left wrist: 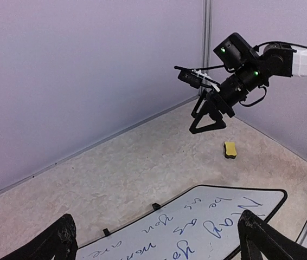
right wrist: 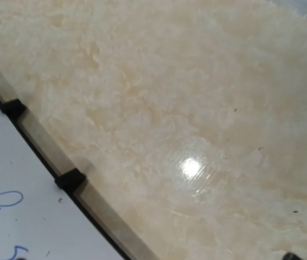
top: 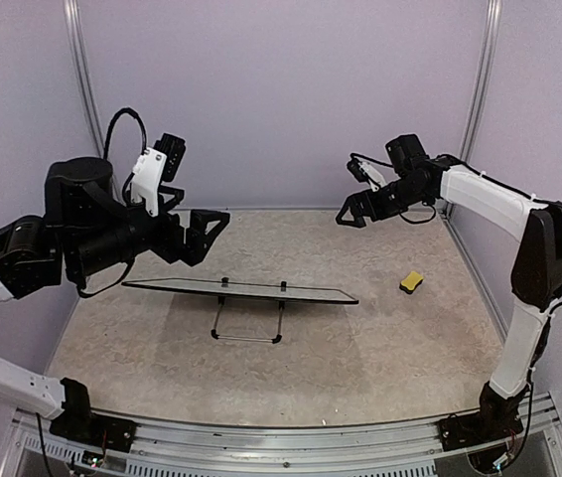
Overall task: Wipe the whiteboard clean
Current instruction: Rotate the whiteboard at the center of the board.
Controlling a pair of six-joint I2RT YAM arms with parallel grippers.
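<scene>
Low in the middle of the frame, the whiteboard [top: 241, 289] is leaning on its silver metal stand [top: 248, 324] on the table [top: 360, 368], with handwriting [left wrist: 208, 216] on its far face. A yellow sponge [top: 412, 281] is sitting apart at center right. Beyond, I am holding my left tool [top: 210, 234] and right tool [top: 352, 214] released, hovering above the table.

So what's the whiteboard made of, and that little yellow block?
The whiteboard looks like a thin, smooth white panel with a narrow black rim. It could be coated plastic or metal, and the blue writing sits on its surface. The yellow block looks matte and soft-edged, so it is probably foam sponge, but it is too small to be sure.
</scene>
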